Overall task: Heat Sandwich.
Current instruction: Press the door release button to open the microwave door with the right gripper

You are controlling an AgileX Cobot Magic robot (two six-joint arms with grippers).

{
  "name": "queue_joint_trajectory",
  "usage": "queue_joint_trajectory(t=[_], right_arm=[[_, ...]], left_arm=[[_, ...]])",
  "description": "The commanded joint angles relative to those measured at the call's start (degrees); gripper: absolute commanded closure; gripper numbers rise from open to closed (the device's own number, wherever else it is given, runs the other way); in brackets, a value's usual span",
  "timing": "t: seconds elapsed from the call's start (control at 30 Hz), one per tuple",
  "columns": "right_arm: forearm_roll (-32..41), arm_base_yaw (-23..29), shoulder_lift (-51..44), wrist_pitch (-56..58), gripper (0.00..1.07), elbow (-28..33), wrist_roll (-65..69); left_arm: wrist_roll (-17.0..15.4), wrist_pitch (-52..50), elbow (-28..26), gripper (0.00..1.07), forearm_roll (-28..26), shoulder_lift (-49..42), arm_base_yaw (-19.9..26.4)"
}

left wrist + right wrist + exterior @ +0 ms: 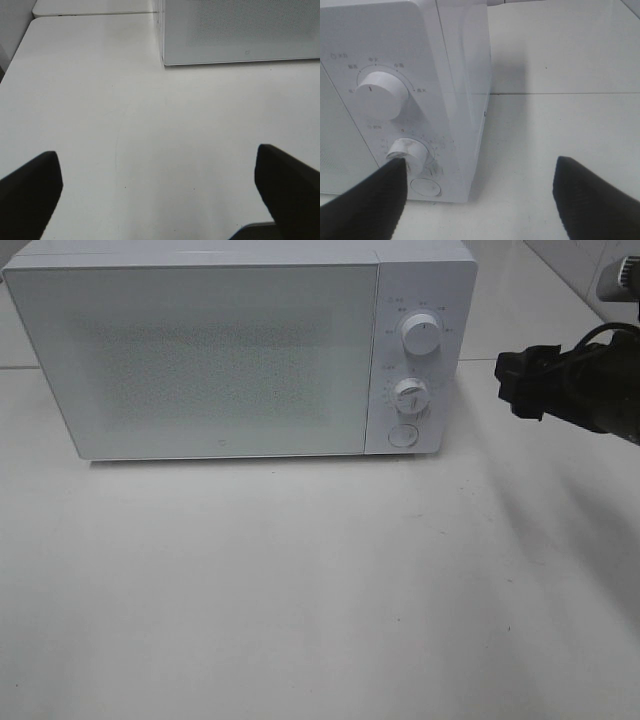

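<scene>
The sandwich is out of view in all three frames. The white microwave (200,350) stands at the back of the table with its door closed. My right gripper (512,385) hovers open just right of the microwave's control panel, holding nothing. In the right wrist view the right gripper (481,165) has one fingertip (390,185) in front of the lower knob (407,152), and I cannot tell whether they touch. My left gripper (157,155) is open and empty over bare table in front of the microwave (240,30). It does not show in the exterior high view.
The control panel carries an upper knob (419,336), a lower knob (410,394) and a round button (402,434). The white table (300,590) stretches in front of the microwave. A second white surface (90,6) adjoins behind.
</scene>
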Motion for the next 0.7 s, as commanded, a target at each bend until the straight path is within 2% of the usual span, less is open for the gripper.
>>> queue_joint_trajectory(t=[0.03, 0.43, 0.7], right_arm=[[8.02, 4.53, 2.52, -5.1, 0.29, 0.97, -7.62], [22.69, 17.19, 13.52, -14.67, 0.27, 0.86, -13.18], [26.81, 23.38, 17.99, -19.42, 0.3, 0.8, -11.17]], left_arm=[[-0.06, -0.57, 0.17, 0.09, -0.06, -0.92, -0.11], [-0.06, -0.57, 0.17, 0.09, -0.06, -0.92, -0.11], [-0.06, -0.57, 0.17, 0.09, -0.06, -0.92, -0.11]])
